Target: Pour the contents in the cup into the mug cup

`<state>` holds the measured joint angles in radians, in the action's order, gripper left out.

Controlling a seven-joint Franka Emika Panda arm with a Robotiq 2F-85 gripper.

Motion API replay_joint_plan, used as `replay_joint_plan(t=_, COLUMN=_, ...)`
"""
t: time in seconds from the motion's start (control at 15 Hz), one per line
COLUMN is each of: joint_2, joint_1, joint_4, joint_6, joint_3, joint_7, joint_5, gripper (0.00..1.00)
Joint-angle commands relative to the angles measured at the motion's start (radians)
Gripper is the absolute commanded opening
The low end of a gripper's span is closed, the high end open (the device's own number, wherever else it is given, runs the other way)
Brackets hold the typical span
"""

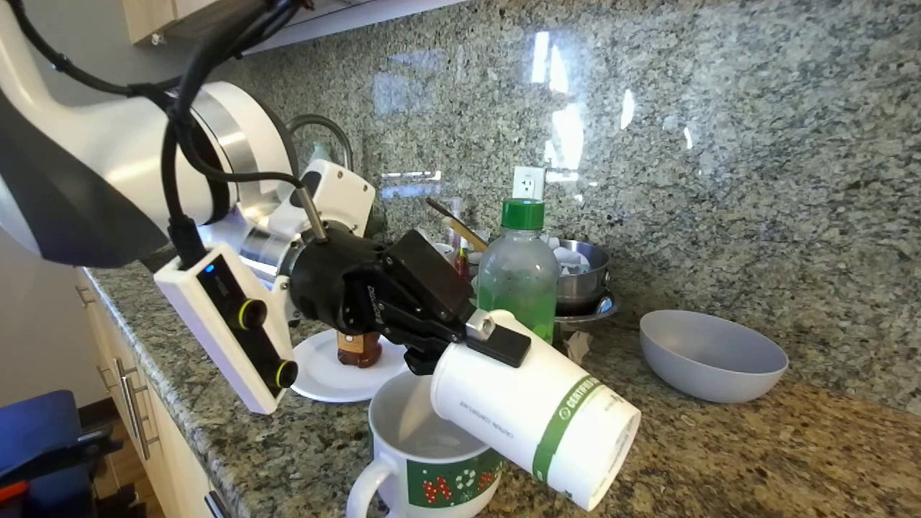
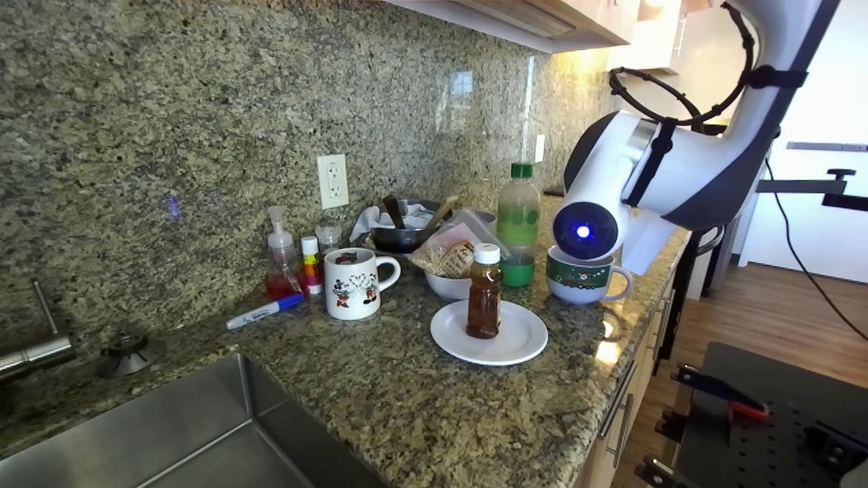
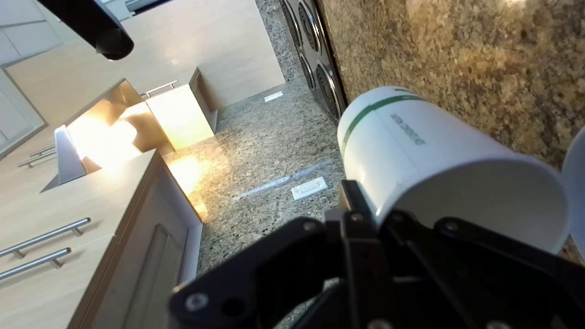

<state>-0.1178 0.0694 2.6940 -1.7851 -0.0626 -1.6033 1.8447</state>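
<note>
The cup is a white paper cup (image 1: 532, 410) with a green band. My gripper (image 1: 471, 352) is shut on its wall at the rim. In the wrist view, one finger of the gripper (image 3: 375, 212) lies outside the cup (image 3: 425, 151); the other seems to be inside its mouth. The cup is tipped on its side, mouth toward the gripper, base pointing away. The large white mug (image 1: 432, 496) with a green pattern stands on the counter below the cup's mouth end. It also shows in an exterior view (image 2: 580, 281), where the arm hides cup and gripper. No contents are visible.
A green-capped bottle (image 1: 519, 266) stands close behind the cup. A grey bowl (image 1: 712, 352) is to the right. A honey bottle (image 2: 484, 298) stands on a white plate (image 2: 447, 339). Another white mug (image 2: 352, 288) and a sink (image 2: 169, 420) are further along.
</note>
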Motion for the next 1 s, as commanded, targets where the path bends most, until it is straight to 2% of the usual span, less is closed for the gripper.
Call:
replay_joint_plan(t=0.0, joint_2=-0.019, joint_1=-0.01, joint_4=0.022, joint_6=0.061, joint_3=0.018, joint_7=-0.041, joint_5=0.036, gripper=0.03)
replay_joint_plan(t=0.53, joint_2=-0.048, joint_1=-0.023, joint_4=0.035, joint_6=0.145, joint_3=0.039, joint_7=-0.05, joint_5=0.101, gripper=0.03)
replay_joint_plan(t=0.93, joint_2=-0.066, joint_1=-0.03, joint_4=0.049, joint_6=0.251, joint_3=0.043, joint_7=-0.1, joint_5=0.176, gripper=0.03)
